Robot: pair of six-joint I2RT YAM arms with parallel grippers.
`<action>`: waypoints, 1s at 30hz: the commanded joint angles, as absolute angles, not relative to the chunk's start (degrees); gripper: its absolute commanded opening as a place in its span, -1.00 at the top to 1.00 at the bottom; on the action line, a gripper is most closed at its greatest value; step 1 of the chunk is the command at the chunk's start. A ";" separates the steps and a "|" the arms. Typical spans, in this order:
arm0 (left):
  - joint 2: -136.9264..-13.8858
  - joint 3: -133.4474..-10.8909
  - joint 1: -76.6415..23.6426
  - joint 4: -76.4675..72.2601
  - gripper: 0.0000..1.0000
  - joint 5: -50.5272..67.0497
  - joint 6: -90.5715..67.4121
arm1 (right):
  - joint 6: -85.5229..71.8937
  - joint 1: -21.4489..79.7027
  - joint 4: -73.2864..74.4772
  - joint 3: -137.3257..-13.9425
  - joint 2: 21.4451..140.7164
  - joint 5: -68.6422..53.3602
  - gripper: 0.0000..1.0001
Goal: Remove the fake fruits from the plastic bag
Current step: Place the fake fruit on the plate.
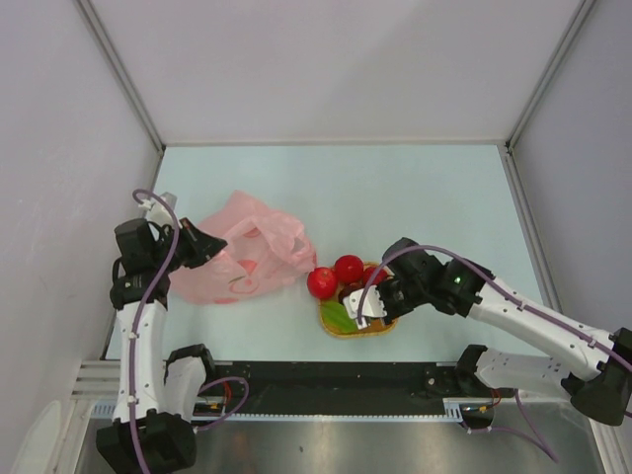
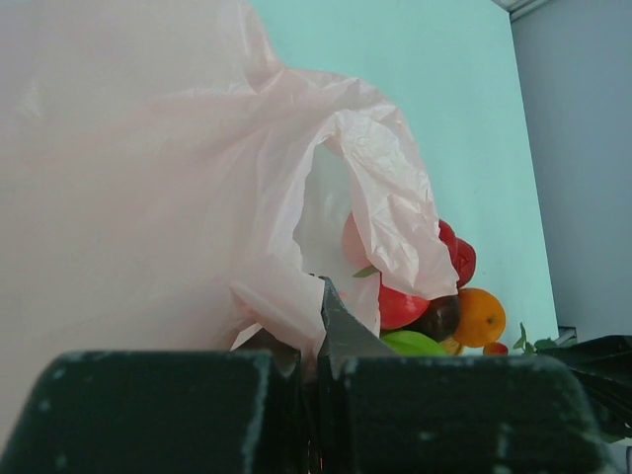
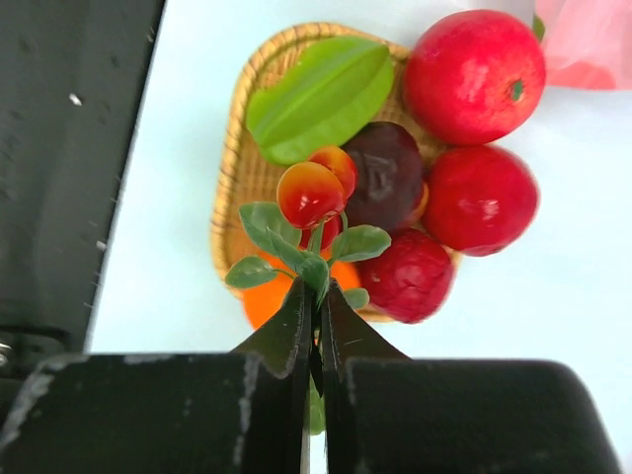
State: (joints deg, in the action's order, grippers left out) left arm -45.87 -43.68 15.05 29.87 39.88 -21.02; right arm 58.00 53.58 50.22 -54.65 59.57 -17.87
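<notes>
The pink plastic bag (image 1: 237,259) lies crumpled at the left and fills the left wrist view (image 2: 148,197). My left gripper (image 1: 205,247) is shut on a fold of the bag (image 2: 314,318). The fake fruits sit in a woven orange-tan basket (image 3: 235,168): a green elongated one (image 3: 318,97), a dark purple one (image 3: 385,178), three red round ones (image 3: 474,77) and an orange one (image 3: 269,304). My right gripper (image 3: 318,291) is shut on the green leafy stem of a small red-orange fruit sprig (image 3: 311,193), held over the basket (image 1: 357,306).
The basket with the fruits (image 1: 380,326) lies just right of the bag's mouth, near the table's front edge. A faint reddish shape (image 1: 252,265) shows through the bag. Grey walls stand on three sides of the pale green table (image 1: 395,197).
</notes>
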 commanded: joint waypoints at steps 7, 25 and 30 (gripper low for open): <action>-44.21 -42.63 16.44 27.60 0.99 41.57 -22.32 | 77.87 53.00 48.52 -55.02 60.20 -17.14 0.92; -42.63 -41.66 17.49 27.60 0.99 41.57 -22.85 | 91.05 52.82 47.55 -52.12 64.16 -18.19 0.68; -42.71 -41.48 17.93 27.51 1.00 41.84 -23.12 | 92.37 52.56 46.67 -50.72 64.51 -17.84 0.56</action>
